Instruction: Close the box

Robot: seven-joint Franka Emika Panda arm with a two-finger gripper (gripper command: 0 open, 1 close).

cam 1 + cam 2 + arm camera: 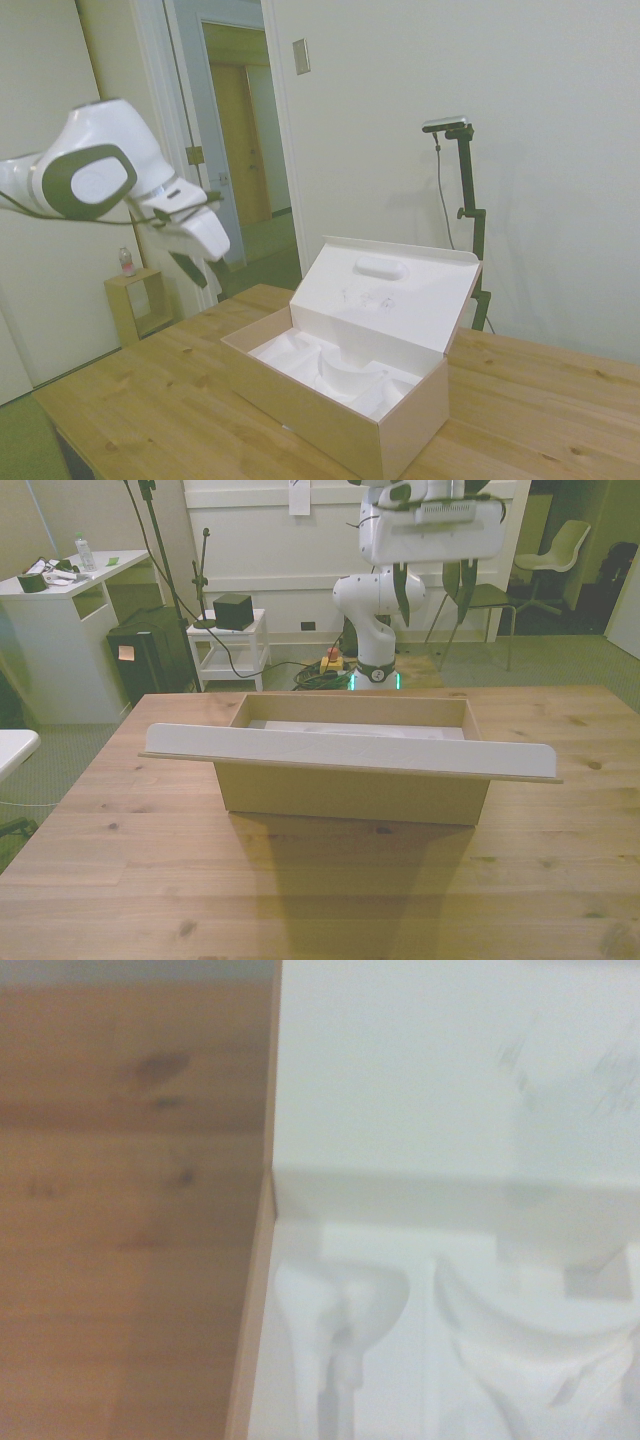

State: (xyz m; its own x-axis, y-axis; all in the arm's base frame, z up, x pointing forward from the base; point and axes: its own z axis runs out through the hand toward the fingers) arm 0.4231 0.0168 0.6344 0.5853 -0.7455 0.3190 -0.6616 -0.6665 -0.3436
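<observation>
Box (345, 385) mid-tabletop (140, 400), lid (350, 750) standing open, white insert exposed. Gripper (428, 588) raised high behind box, fingers spread, empty, touching nothing. Step: raise gripper. Next, I judge: get behind lid, push it down over box.

The box (345, 395) sits mid-table (140, 400), lid (385, 290) standing up on the near side in the front view. The gripper (428, 588) hangs high behind it.
</observation>
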